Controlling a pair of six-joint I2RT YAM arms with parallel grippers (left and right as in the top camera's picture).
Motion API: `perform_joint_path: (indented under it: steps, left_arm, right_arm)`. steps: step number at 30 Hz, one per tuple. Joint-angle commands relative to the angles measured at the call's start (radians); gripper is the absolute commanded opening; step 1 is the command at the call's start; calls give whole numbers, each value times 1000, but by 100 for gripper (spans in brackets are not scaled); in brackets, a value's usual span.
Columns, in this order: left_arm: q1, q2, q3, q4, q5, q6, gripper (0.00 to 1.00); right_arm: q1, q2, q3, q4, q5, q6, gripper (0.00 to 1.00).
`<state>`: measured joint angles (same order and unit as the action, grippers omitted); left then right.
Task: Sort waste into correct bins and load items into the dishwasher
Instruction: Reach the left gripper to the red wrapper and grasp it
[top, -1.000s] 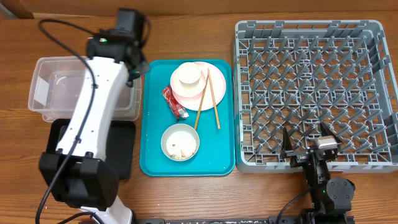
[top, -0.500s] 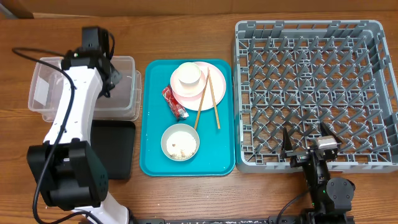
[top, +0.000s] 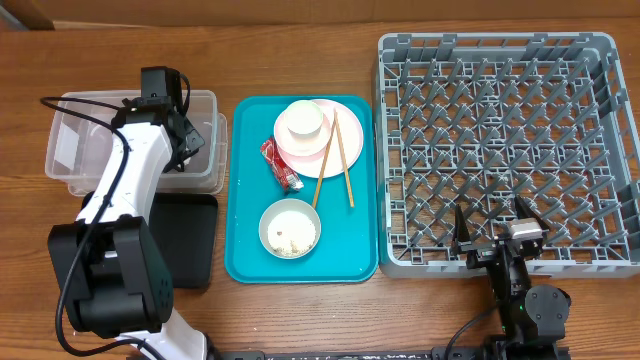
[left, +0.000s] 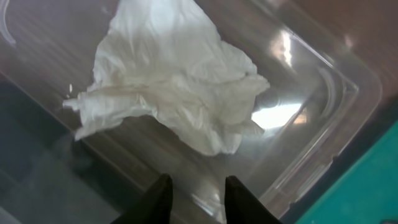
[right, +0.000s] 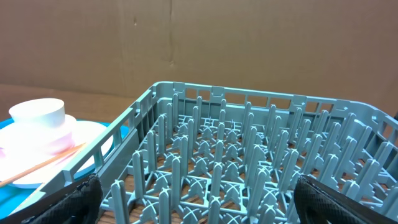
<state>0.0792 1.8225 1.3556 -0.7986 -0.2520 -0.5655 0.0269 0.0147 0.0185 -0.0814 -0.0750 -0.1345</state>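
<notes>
As the right pincer (top: 492, 226) gaped wide at the dish rack's (top: 500, 130) near edge, the left arm (top: 125, 190) hung over the clear tub (top: 68, 150).
Crumpled tissue (left: 174, 87) lay loose on the tub floor; left pincer (left: 194, 198) sat just above it, slightly apart, gripping nothing.

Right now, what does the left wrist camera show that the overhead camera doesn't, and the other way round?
Only the left wrist view: a crumpled white tissue lying in the clear tub, beyond the left tool, whose fingers are slightly apart and hold nothing. Only the overhead view: the grey dish rack, pink plate, red wrapper, chopsticks, bowl of food scraps and the open right tool. Both: the clear tub, the black tray and the teal tray, though the wrist view catches only its corner.
</notes>
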Motion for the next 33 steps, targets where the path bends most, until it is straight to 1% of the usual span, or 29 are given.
perform_joint_path:
  steps: [1,5,8,12,14,16,19,20,24,25,26,28,30,33]
  left_arm:
    - [1,7,74,-59,58,32,30]
    - [-7,6,196,-196,153,51,22]
    - [-26,1,287,-287,219,78,21]
    - [-66,-11,377,-373,272,98,15]
    - [-92,-13,392,-392,329,98,13]
    - [-118,-11,390,-406,413,98,9]
    - [-165,-11,363,-412,460,98,4]
    - [-182,-11,352,-411,459,98,4]
    - [-261,-11,282,-370,458,94,17]
    - [-280,-11,262,-352,458,94,25]
    - [-301,-11,238,-328,458,94,30]
    - [-336,-11,193,-276,457,93,36]
    - [-362,-11,153,-225,451,89,37]
    - [-386,-11,102,-157,451,87,37]
  right_arm:
    - [2,-11,-11,5,-6,3,100]
    - [2,-11,-11,5,-6,3,100]
    - [2,-11,-11,5,-6,3,100]
    - [2,-11,-11,5,-6,3,100]
    - [2,-11,-11,5,-6,3,100]
    - [2,-11,-11,5,-6,3,100]
    - [2,-11,-11,5,-6,3,100]
    - [2,-11,-11,5,-6,3,100]
    - [2,-11,-11,5,-6,3,100]
    - [2,-11,-11,5,-6,3,100]
    - [2,-11,-11,5,-6,3,100]
    - [2,-11,-11,5,-6,3,100]
    - [2,-11,-11,5,-6,3,100]
    - [2,-11,-11,5,-6,3,100]
